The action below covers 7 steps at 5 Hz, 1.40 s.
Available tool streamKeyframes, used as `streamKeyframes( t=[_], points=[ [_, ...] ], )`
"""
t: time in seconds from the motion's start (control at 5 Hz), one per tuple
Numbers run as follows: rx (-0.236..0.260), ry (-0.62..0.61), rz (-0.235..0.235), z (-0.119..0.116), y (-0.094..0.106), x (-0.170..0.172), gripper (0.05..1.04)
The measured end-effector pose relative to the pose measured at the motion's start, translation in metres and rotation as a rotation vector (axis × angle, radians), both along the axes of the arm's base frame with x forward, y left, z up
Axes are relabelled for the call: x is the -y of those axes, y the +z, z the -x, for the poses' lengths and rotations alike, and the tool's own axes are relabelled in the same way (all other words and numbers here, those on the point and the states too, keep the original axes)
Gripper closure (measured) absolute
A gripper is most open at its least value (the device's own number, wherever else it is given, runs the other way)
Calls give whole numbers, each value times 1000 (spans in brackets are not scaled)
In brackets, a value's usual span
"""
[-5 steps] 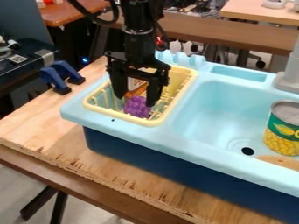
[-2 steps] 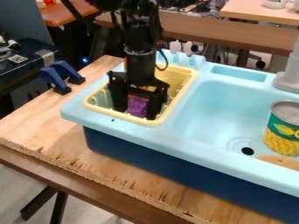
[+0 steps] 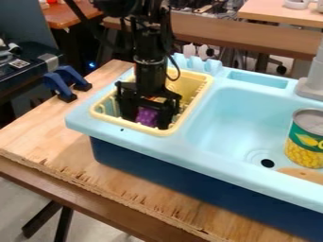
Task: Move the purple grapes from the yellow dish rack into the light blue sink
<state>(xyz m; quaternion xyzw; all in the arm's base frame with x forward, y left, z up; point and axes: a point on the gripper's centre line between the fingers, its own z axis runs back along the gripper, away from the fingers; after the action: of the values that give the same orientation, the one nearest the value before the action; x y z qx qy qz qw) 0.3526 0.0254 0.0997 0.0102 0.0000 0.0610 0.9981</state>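
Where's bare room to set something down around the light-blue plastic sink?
Basin floor, left of the green-and-yellow can; plywood tabletop between sink and blue clamps. Crowded: yellow plastic basket, with black hand and purple knobbly toy inside.

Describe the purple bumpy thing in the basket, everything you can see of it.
The purple bumpy thing looks like a toy bunch of grapes: rounded bumps packed together, one even colour, probably plastic or rubber. It sits in the front part of the yellow basket, set in the light blue sink unit. The gripper hangs over it, a finger on either side, hiding its edges; whether they touch it, I cannot tell. No stem or damage is visible.
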Motion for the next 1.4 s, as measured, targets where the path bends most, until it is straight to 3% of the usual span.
streamKeyframes(
  t=[0.2, 0.4, 0.8, 1.2, 1.4],
  points=[
    [3, -8, 0, 0, 1, 0, 205],
    [87, -15, -5, 0, 29, 0, 205],
    [150, -70, 8, -6, 78, 19, 205],
    [108, -248, 6, -34, 79, 103, 205],
    [151, -342, -4, -48, 59, 147, 205]
  ],
)
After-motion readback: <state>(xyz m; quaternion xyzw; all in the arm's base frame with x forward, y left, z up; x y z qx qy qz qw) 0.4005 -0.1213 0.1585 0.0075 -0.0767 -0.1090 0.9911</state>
